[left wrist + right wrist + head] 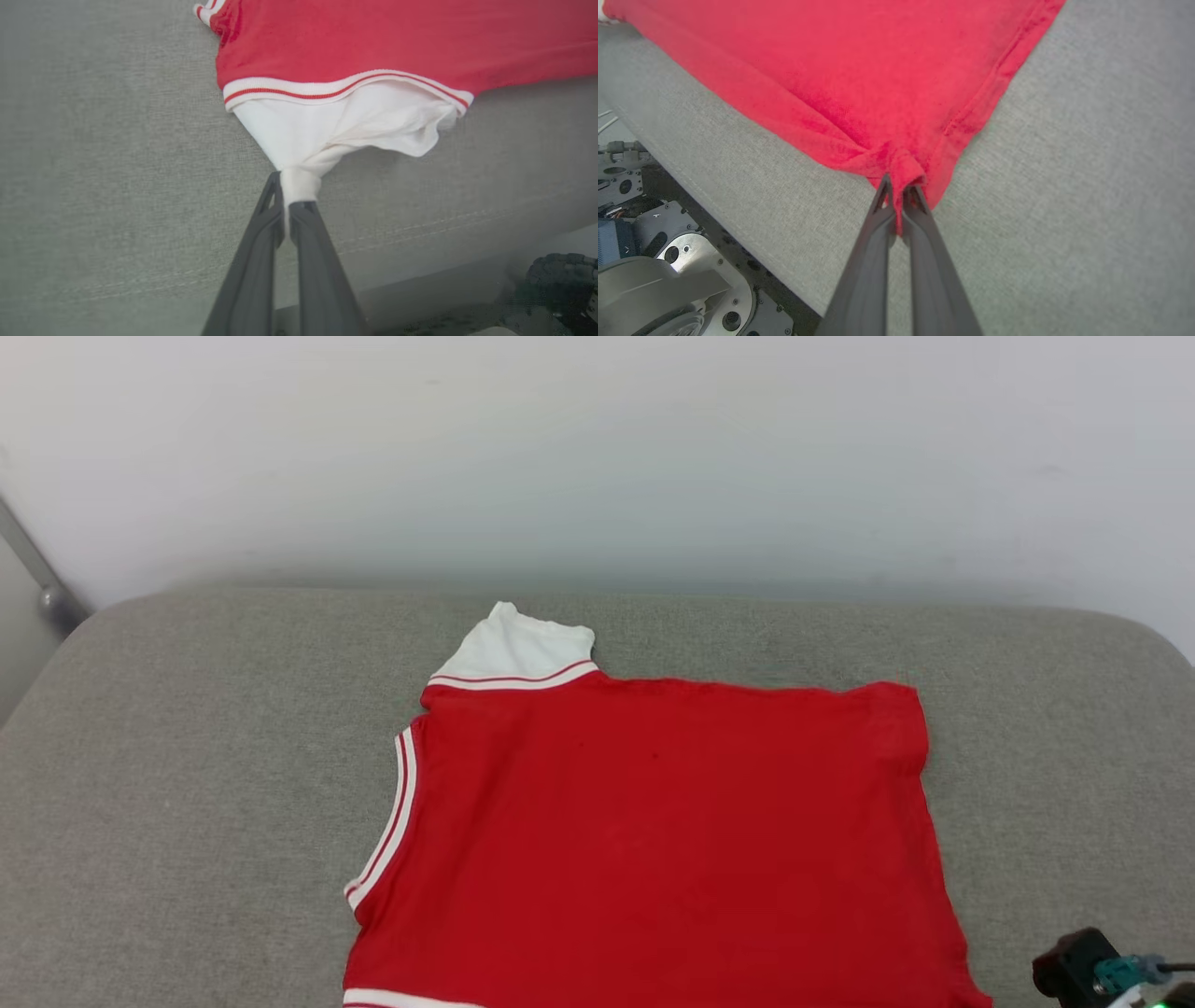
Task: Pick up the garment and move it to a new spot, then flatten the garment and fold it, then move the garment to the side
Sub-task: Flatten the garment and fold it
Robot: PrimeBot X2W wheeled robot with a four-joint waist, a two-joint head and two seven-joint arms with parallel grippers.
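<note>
Firmly, garment [653,831] pinched, left fingers [252,266], right fingers [868,270]

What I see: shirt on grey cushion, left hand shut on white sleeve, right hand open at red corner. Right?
No: the right hand is shut on the red corner, per the right wrist view. The rest stands: left hand shut on the white sleeve, shirt on the grey cushion.

Head view looks down on the garment [653,840]; close wrist views, seemingly low, share it.
</note>
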